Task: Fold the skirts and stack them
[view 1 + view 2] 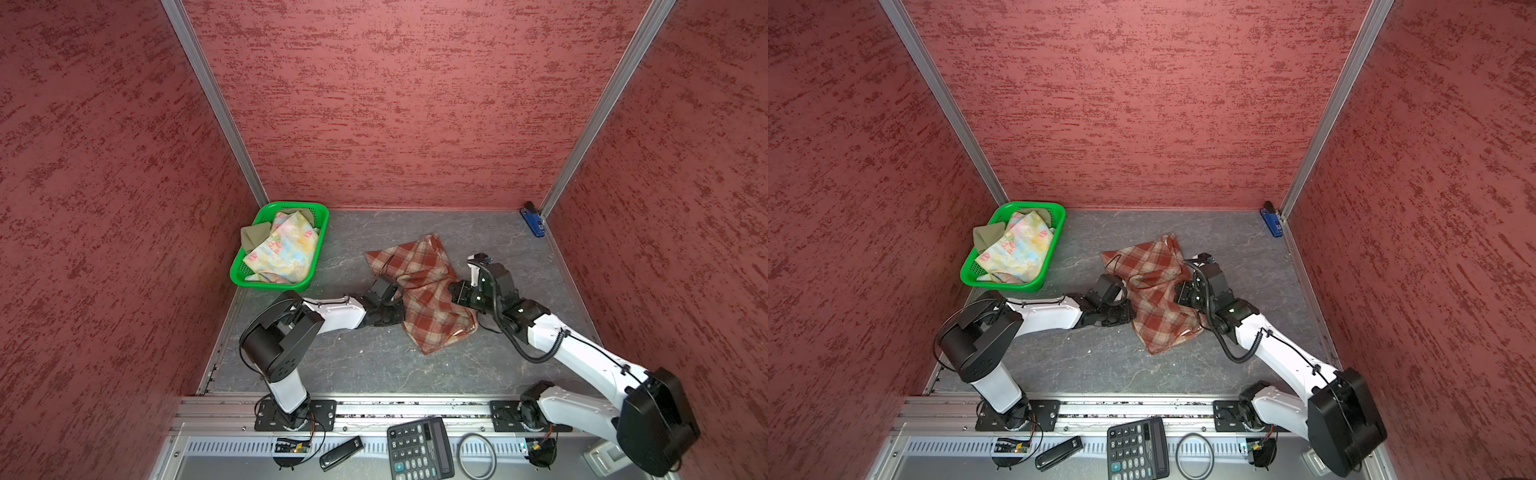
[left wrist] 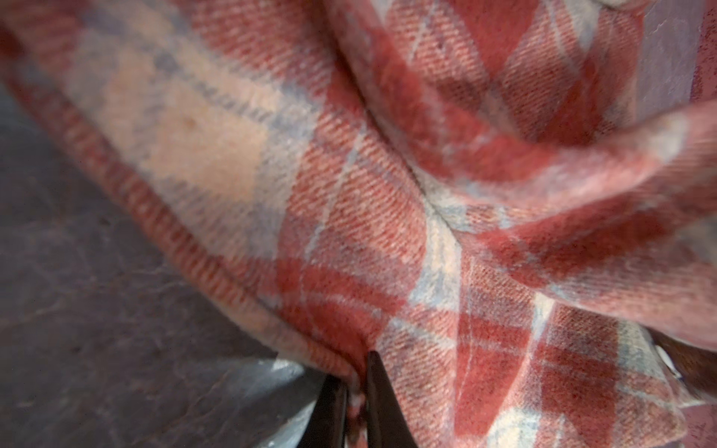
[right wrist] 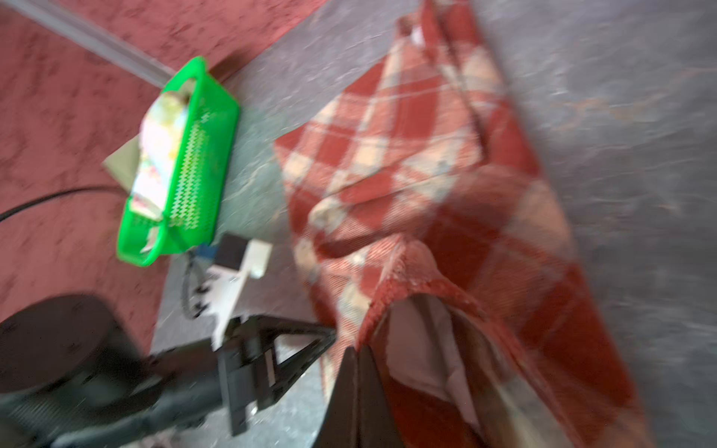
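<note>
Plaid skirt (image 1: 424, 291): rumpled on the tabletop (image 1: 365, 370), slightly right of centre, clear of every edge.
Left tool (image 2: 355, 374): clamped on the plaid skirt's left edge, with cloth between its nearly closed fingers.
Right tool (image 3: 359, 353): fingers pressed together on the plaid skirt's right hem, which tents up from them.
Floral skirt (image 1: 282, 249): in the basket (image 1: 322, 232) at the far left corner, lying over the olive skirt (image 1: 252, 237), which laps over the left rim.
Stapler (image 1: 533, 222): far right corner, by the wall.
Open room: bare tabletop along the front edge, between the basket and the plaid skirt, and along the right edge.
</note>
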{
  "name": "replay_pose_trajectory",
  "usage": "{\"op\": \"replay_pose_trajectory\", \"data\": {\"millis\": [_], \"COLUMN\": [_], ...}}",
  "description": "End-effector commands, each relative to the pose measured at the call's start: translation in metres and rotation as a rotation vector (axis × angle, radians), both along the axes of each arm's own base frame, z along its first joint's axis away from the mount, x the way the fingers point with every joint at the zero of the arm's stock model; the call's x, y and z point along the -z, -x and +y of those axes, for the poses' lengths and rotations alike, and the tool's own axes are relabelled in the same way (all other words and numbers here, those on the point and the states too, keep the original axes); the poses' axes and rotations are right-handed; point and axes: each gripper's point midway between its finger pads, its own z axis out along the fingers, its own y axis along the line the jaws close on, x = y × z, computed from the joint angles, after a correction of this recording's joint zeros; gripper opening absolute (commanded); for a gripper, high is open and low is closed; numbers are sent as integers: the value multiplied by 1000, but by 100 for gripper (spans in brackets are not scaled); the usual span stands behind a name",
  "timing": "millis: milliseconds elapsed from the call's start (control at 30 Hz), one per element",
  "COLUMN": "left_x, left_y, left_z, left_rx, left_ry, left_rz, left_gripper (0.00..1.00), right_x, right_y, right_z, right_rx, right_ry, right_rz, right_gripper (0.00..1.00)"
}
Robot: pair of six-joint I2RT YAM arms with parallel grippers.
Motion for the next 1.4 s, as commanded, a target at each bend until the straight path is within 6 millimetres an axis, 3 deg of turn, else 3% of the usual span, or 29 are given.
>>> {"op": "replay_pose_trajectory", "data": {"millis": [0, 333, 433, 600, 733, 833, 900, 1100, 1367], "left_x": [30, 28, 24, 18, 14, 7, 1, -11, -14], "left_y": [20, 12, 10, 13, 21, 26, 31, 50, 65], "left_z": [24, 31, 37, 40, 41, 43, 42, 33, 26], "left_rx": [-29, -67, -86, -99, -102, -112, -113, -107, -128], "left_ry": [-91, -50, -42, -26, 2, 10, 27, 72, 148], "left_rz": [104, 105, 96, 91, 100, 92, 88, 89, 107], "left_gripper": [14, 18, 21, 46, 54, 56, 57, 58, 58], "right_x": [7, 40, 38, 4, -13, -20, -16, -1, 38], "right_y": [15, 87, 103, 99, 93, 92, 92, 83, 73], "right_z": [10, 64, 75, 51, 22, 15, 16, 31, 35], "right_rx": [0, -169, -204, -111, -7, 34, 38, 34, -25], "right_ry": [2, 78, 95, 60, 118, 115, 140, 234, 512], "right_rz": [-3, -16, -22, -101, -130, -113, -76, -11, 68], "right_gripper": [0, 0, 8, 32, 41, 47, 51, 52, 45]}}
